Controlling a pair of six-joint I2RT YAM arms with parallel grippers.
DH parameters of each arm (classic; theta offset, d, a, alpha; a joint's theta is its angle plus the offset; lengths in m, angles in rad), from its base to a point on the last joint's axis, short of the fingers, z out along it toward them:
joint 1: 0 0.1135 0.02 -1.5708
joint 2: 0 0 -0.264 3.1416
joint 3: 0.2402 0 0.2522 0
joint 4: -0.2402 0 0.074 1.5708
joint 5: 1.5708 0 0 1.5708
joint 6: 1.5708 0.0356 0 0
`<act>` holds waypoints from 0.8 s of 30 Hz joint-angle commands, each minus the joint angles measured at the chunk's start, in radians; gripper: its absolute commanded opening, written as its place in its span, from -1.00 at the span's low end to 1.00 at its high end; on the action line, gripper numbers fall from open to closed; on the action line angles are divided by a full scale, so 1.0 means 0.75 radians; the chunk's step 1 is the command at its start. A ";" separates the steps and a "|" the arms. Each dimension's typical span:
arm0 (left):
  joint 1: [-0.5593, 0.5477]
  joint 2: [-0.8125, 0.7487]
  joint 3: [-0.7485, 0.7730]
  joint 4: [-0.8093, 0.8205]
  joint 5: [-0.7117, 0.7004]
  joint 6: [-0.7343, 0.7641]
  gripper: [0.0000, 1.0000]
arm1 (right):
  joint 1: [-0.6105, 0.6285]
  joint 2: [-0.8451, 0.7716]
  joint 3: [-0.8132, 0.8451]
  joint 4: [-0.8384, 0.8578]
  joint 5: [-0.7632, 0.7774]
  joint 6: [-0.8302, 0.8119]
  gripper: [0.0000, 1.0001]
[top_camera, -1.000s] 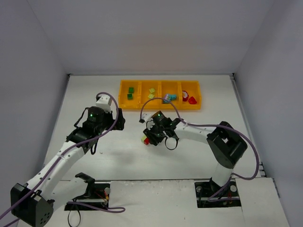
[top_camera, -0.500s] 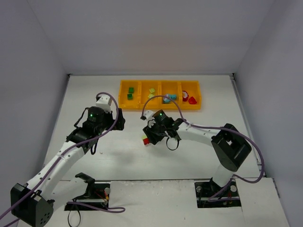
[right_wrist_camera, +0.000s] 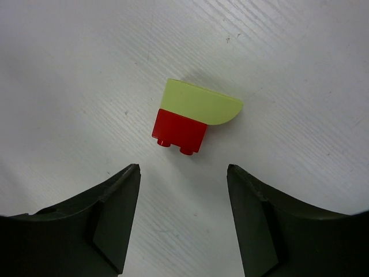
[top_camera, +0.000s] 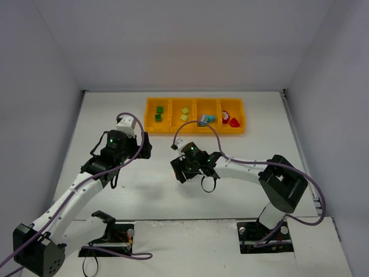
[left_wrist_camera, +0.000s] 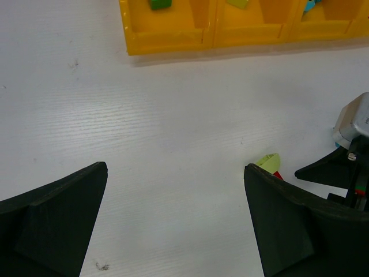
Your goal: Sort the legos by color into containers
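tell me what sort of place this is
Most likely a robot test cell in a lab, not a home or factory floor: a white table boxed in by plain white walls, a left arm and right arm bolted at its near edge, and a yellow tray of sorted legos.

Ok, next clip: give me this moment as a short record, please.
tray: four compartments, far side of table
sorted: dark green bricks, lime bricks, teal pieces, red pieces, left to right
loose: lime wedge flush against red brick, on table
right fingers: open, above that pair, not touching
left fingers: open, empty
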 commanded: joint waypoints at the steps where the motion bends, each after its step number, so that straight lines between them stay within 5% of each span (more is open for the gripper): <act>1: 0.009 -0.003 0.080 0.037 -0.027 0.008 0.95 | 0.033 -0.045 0.018 0.054 0.141 0.139 0.17; 15: 0.011 -0.001 0.080 0.035 -0.033 0.006 0.95 | 0.103 0.122 0.161 0.046 0.261 0.260 0.34; 24: 0.011 0.001 0.080 0.035 -0.035 0.006 0.95 | 0.113 0.208 0.181 0.025 0.349 0.307 0.20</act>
